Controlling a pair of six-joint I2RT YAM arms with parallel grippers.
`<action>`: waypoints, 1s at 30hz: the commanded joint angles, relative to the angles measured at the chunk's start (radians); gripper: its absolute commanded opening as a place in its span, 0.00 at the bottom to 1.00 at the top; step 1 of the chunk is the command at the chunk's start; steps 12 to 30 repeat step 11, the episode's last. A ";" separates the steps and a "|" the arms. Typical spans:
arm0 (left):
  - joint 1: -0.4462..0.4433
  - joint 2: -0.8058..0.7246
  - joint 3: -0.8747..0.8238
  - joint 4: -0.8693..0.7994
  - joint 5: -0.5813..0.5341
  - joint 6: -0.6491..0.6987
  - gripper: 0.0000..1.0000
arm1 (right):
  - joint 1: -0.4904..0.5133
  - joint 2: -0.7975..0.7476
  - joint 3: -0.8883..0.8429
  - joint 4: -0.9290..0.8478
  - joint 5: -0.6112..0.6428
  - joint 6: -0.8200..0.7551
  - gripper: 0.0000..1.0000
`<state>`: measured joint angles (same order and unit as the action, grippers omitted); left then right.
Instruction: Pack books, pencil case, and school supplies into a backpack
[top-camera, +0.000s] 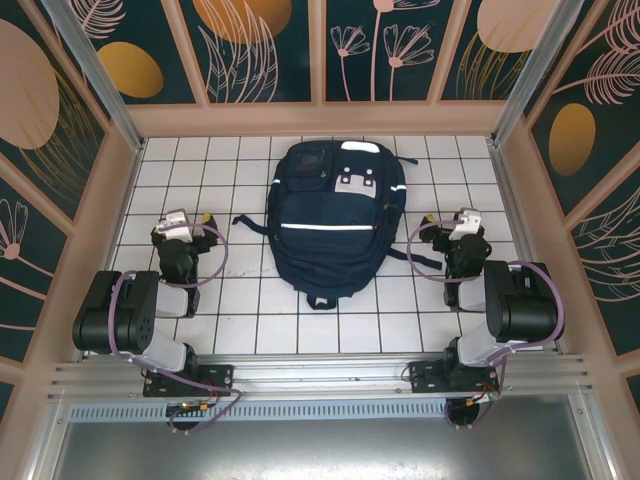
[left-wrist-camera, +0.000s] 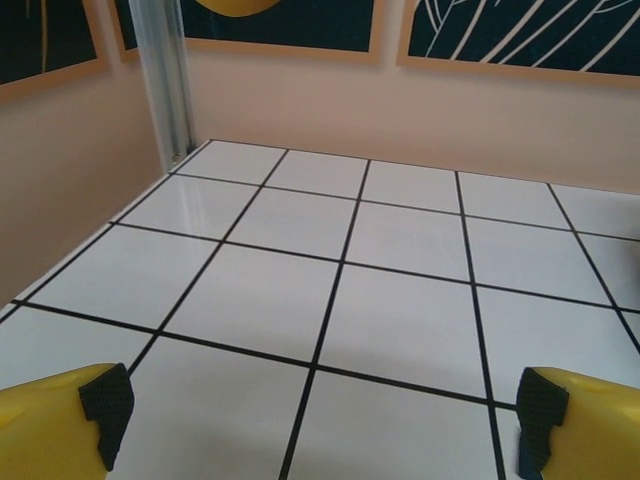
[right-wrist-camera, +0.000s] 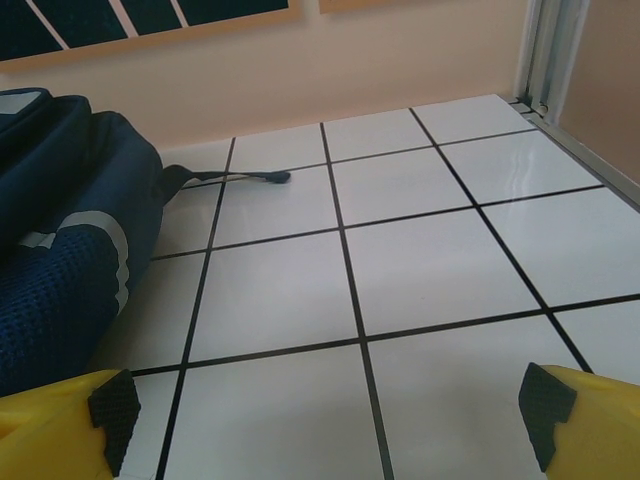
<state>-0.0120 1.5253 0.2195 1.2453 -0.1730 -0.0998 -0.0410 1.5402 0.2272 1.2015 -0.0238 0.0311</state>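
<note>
- Navy fabric backpack (top-camera: 335, 225) lies flat at the middle of the white tiled bench (top-camera: 240, 320), with a white stripe (top-camera: 325, 227) across its front and two grey patches (top-camera: 356, 182) toward the far end.
- Left claw (top-camera: 190, 220) sits near the backpack's left side, not touching it. Its yellow fingers (left-wrist-camera: 60, 415) are spread wide, with bare tile between them.
- Right claw (top-camera: 460, 222) sits near the backpack's right side, also spread wide and holding nothing.
- Right wrist view: the backpack's side is at left, and a dark strap (right-wrist-camera: 235, 178) trails onto the tiles.
</note>
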 joint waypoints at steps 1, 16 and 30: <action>0.006 -0.007 0.019 0.019 0.054 0.028 0.99 | 0.008 -0.001 0.009 0.039 0.011 -0.017 0.99; 0.006 -0.008 0.020 0.019 0.056 0.028 0.99 | 0.007 -0.001 0.010 0.038 0.011 -0.016 0.99; 0.006 -0.008 0.020 0.019 0.056 0.028 0.99 | 0.007 -0.001 0.010 0.038 0.011 -0.016 0.99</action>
